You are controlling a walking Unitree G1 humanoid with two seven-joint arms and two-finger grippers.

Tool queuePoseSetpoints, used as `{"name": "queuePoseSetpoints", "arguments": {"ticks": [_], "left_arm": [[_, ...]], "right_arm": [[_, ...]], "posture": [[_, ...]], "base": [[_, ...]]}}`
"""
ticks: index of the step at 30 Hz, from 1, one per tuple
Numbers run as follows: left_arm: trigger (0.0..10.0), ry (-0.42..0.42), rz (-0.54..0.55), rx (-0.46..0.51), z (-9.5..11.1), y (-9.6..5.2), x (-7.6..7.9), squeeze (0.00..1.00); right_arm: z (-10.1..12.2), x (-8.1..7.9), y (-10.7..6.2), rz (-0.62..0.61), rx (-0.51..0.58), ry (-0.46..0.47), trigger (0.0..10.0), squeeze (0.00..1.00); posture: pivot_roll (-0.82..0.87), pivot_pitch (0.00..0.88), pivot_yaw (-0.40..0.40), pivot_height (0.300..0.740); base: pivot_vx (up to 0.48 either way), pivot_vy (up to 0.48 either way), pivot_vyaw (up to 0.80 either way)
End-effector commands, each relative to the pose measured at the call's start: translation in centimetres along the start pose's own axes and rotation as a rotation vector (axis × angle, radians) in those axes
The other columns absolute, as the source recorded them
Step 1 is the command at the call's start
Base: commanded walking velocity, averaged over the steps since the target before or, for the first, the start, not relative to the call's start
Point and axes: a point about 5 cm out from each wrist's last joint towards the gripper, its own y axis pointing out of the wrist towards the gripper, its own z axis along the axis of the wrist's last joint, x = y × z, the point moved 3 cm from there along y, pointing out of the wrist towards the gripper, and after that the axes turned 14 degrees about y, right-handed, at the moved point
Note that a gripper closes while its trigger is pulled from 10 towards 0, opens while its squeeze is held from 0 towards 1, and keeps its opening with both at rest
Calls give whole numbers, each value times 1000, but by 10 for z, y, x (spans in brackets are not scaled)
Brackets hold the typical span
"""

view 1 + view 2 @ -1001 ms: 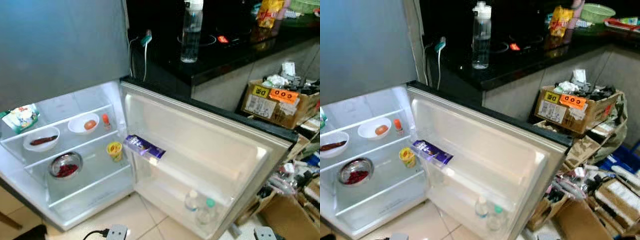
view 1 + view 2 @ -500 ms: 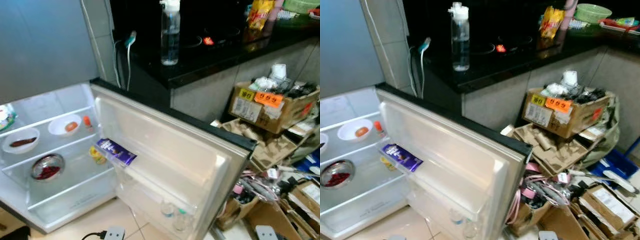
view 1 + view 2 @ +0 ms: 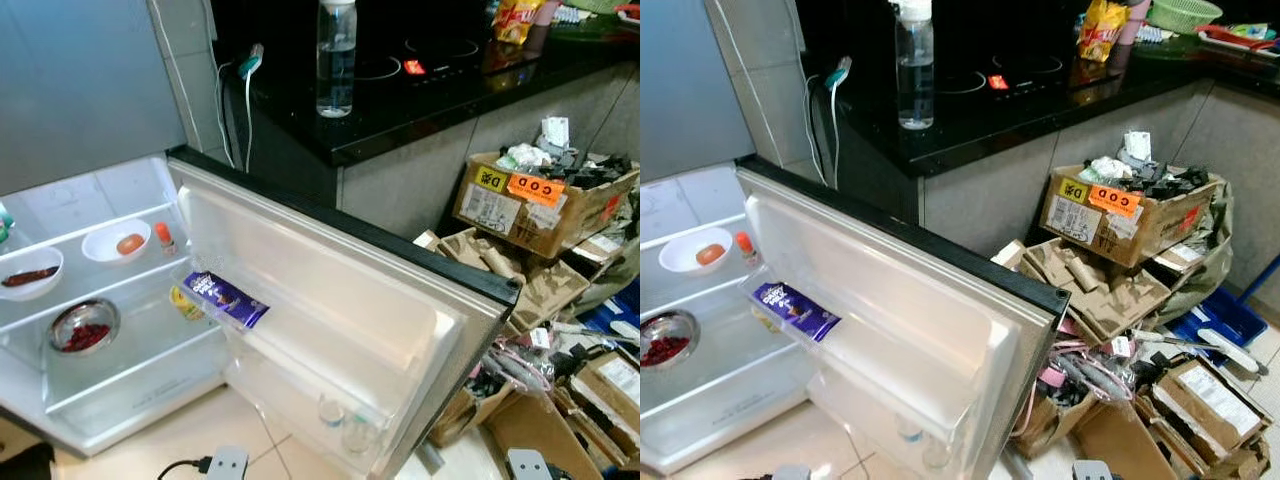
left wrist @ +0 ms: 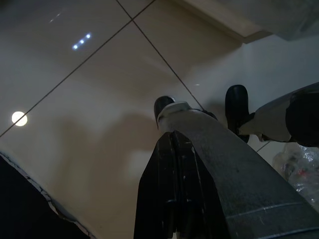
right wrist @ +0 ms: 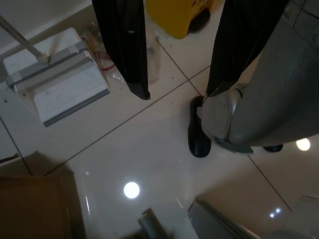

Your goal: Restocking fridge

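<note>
Currently we hold nothing: left gripper [image 4: 172, 199] pressed together, right gripper [image 5: 182, 87] spread, both hanging floorward; water bottle [image 3: 335, 60] waits at counter [image 3: 400, 110] edge beside open fridge [image 3: 330, 300].

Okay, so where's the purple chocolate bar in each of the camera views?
Left eye view: purple chocolate bar in the open fridge door's upper shelf, left of centre.
Right eye view: same shelf, lower left.
Wrist views: floor tiles instead.
Shared landmark: clear water bottle on the black counter.

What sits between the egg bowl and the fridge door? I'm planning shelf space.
In the left eye view, a small orange-capped bottle stands between the egg bowl and the fridge door.
</note>
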Motion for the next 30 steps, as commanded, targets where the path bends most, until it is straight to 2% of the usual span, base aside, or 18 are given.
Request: {"name": "queuePoseSetpoints", "arguments": {"ticks": [1, 16, 18, 23, 26, 30], "left_arm": [[10000, -9, -37, -99, -27, -5, 12, 0], [10000, -3, -35, -89, -24, -4, 10, 0], [10000, -14, -33, -79, -23, -4, 9, 0], [10000, 20, -30, -75, -21, -4, 7, 0], [10000, 45, -29, -90, -24, -5, 6, 0], [10000, 33, -16, -98, -25, -5, 4, 0]], "right_arm": [[-3, 0, 0, 2, -6, 7, 10000, 0], [-4, -2, 0, 6, -13, 6, 10000, 0], [-5, -1, 0, 5, -15, 9, 10000, 0], [-7, -1, 0, 4, -19, 12, 10000, 0], [-8, -1, 0, 5, -20, 14, 10000, 0], [-6, -1, 0, 7, -14, 15, 10000, 0]], "posture": [[-83, 14, -39, 740], [-85, 11, -32, 740], [-85, 11, -32, 740], [-89, 14, -33, 740], [-90, 16, -32, 740], [-90, 17, -31, 740]], "base": [[-356, 0, 0], [-364, 0, 0], [0, 0, 0], [0, 0, 0], [0, -409, 0], [0, -480, 0]]}}
